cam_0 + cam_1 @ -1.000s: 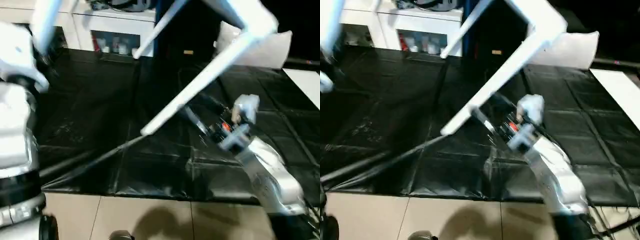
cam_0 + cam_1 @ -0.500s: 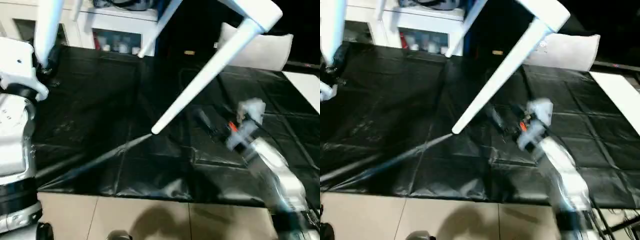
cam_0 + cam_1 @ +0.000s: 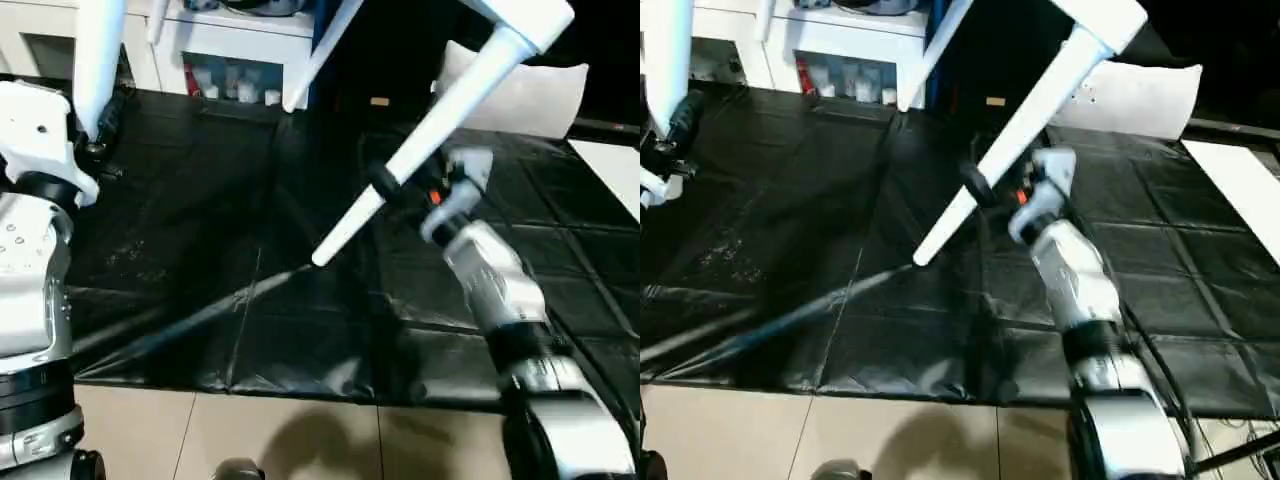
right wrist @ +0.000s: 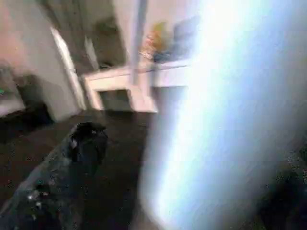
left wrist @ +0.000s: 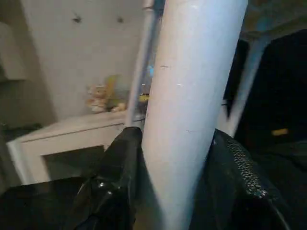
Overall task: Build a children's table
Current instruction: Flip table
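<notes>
- The children's table (image 3: pixel 525 22) is up in the air above the black mat (image 3: pixel 200 250), tipped, with its white legs pointing down and out.
- One corner of the white top shows at the upper edge of the head views, and a long leg (image 3: pixel 420 150) slants down from it toward the mat.
- That leg's tip hangs just above the mat, near the middle.
- The right gripper (image 3: pixel 385 185) is at this slanted leg, partway down it. Its jaws stand wide — one black finger (image 3: pixel 978 186) shows dark across the white tube.
- In the right wrist view the leg (image 4: pixel 211 120) is a big bright bar, with one black finger (image 4: pixel 67 167) off to its side, apart from it. The right gripper is not clamped on the leg.
- The left gripper (image 5: pixel 175 187) is closed on another leg (image 5: pixel 192 96). A black finger (image 5: pixel 120 177) presses on each side of the white tube.
- In the head views this leg (image 3: pixel 98 55) stands nearly straight up at the far left, above the robot's white left arm (image 3: pixel 30 200).
- A third leg (image 3: pixel 320 55) slants down farther back, its tip near the white cabinet (image 3: pixel 230 50).
- The cabinet stands behind the mat — small bottles sit on its shelf.
- A white cushion (image 3: pixel 530 95) lies at the back right of the mat.
- Pale floor tiles (image 3: pixel 300 440) show in front of the mat.
</notes>
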